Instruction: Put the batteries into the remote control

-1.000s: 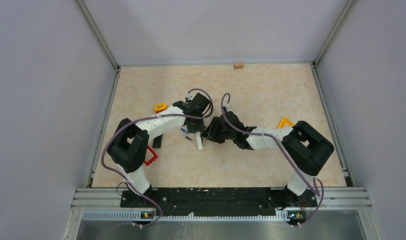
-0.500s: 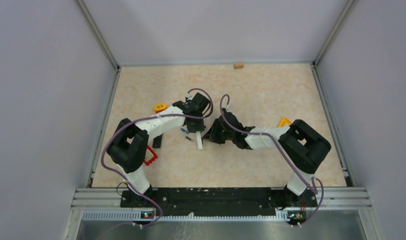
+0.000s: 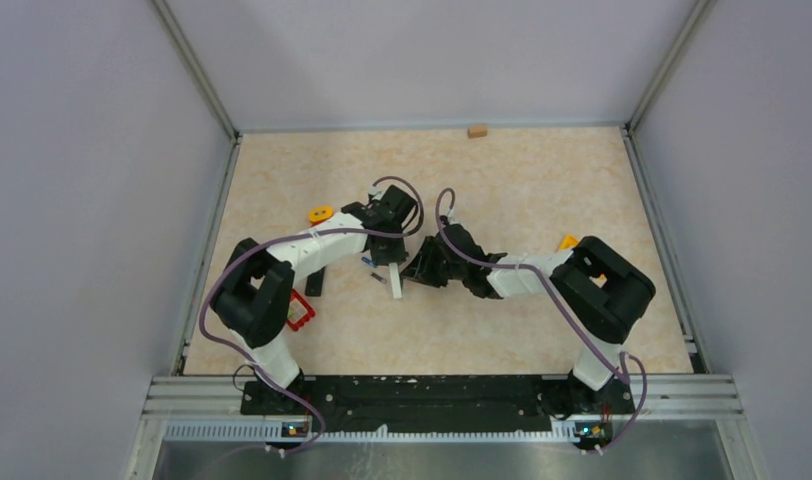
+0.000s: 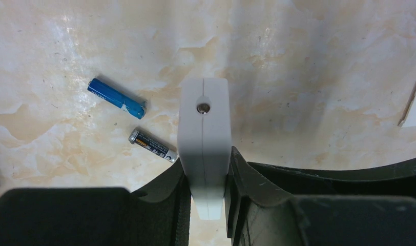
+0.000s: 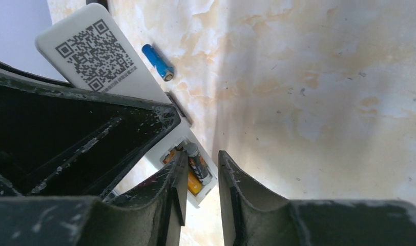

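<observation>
Above the black mounting bar (image 3: 422, 392), the left arm (image 3: 317, 247) and the right arm (image 3: 527, 275) are each built of white tube-like links joined by bulky black housings. A purple cable (image 3: 210, 300) loops loosely along each arm. The left fingers (image 4: 165, 215) are matte black wedges; the right fingers (image 5: 247, 205) carry pale scuffs. Just below the bar's ends sit small boards with green lights (image 3: 295, 430)
</observation>
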### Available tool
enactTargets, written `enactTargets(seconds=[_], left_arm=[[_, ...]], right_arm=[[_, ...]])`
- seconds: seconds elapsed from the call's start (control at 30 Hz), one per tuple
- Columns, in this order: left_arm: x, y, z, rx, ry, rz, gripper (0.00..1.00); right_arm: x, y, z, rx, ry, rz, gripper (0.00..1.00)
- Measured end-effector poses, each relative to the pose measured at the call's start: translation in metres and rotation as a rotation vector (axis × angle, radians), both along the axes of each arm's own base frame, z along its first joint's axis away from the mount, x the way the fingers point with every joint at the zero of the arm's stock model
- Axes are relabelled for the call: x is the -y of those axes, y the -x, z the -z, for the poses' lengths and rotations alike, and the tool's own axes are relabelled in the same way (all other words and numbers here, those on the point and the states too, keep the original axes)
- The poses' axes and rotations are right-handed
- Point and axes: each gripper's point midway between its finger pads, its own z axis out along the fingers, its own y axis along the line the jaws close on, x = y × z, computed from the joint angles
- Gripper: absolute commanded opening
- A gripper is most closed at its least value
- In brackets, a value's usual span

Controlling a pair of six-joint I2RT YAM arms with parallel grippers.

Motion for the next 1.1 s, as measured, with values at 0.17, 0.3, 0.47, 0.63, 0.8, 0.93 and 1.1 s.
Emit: enactTargets(seconds=[0.17,0.3,0.47,0.63,0.8,0.93,1.1], left_arm=[[-0.001,-0.001,-0.001,0.006,-0.004,0.004,0.00],[-0.002,-0.002,-0.001,0.006,-0.005,0.000,0.00],[-0.005,-0.003,-0.003,0.010,-0.007,-0.005,0.00],[-0.011,-0.005,-0.004,0.013,-0.018,-0.015,0.00],[-0.024,-0.011,-0.023,0.054,-0.008,-0.035,0.00],[-0.045,-0.019,-0.049,0.117,0.021,-0.084,0.00],[-0.096,-0.026,-0.079,0.195,0.028,-0.198,0.00]], right_arm=[[-0.001,-0.003,-0.003,0.014,0.006,-0.001,0.14],[0.012,-0.003,0.010,0.000,0.086,0.024,0.14],[0.028,-0.003,0.023,-0.011,0.196,0.046,0.20],[0.032,-0.006,0.020,0.019,0.269,0.028,0.31],[0.032,0.000,0.018,0.053,0.348,-0.026,0.39],[0.026,0.013,0.018,0.083,0.380,-0.089,0.41],[0.006,0.027,0.008,0.126,0.410,-0.166,0.41]])
